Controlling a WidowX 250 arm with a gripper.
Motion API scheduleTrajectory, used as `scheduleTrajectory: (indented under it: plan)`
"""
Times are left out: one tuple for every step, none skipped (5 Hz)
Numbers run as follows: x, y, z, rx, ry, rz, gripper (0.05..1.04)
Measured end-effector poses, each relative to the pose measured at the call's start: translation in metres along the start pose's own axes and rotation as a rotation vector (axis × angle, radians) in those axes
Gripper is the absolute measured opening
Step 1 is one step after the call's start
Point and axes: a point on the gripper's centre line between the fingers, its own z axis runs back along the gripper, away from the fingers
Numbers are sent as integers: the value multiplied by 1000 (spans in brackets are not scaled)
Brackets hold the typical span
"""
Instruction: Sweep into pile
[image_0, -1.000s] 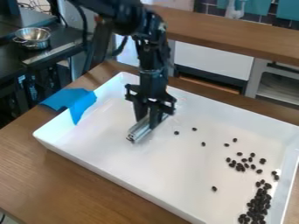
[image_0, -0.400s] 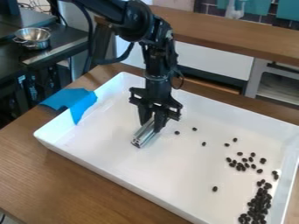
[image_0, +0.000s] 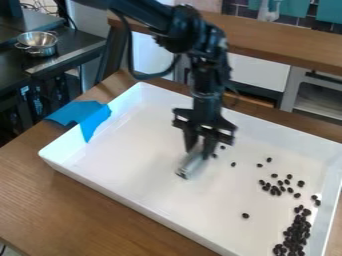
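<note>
Gripper: clasps bar, slides nearer pile.
Near bean: nudged along.
Sweep: seemingly under way; strays need gathering.

matte black arm, looping cable

I'm holding my hand low and pointing it down, its two black fingers gripping from either side. Directly above the hand, my wrist is hanging nearly upright. Higher over the hand, a bulky joint is forming a bend, and from there the arm is slanting up and away from the hand, toward the view's upper left.
</note>
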Motion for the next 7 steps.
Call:
scheduleTrajectory:
  plan:
    - [-3,-26,1,-27,13,-15,363]
    - [-2,-48,0,-44,10,-28,363]
    - [-9,-77,-1,-53,19,-67,363]
    - [-15,-99,-2,-65,20,-90,363]
    - [-20,-119,-4,-74,18,-109,363]
    - [-24,-132,-5,-88,17,-134,363]
    - [-26,-134,-6,-93,9,-155,363]
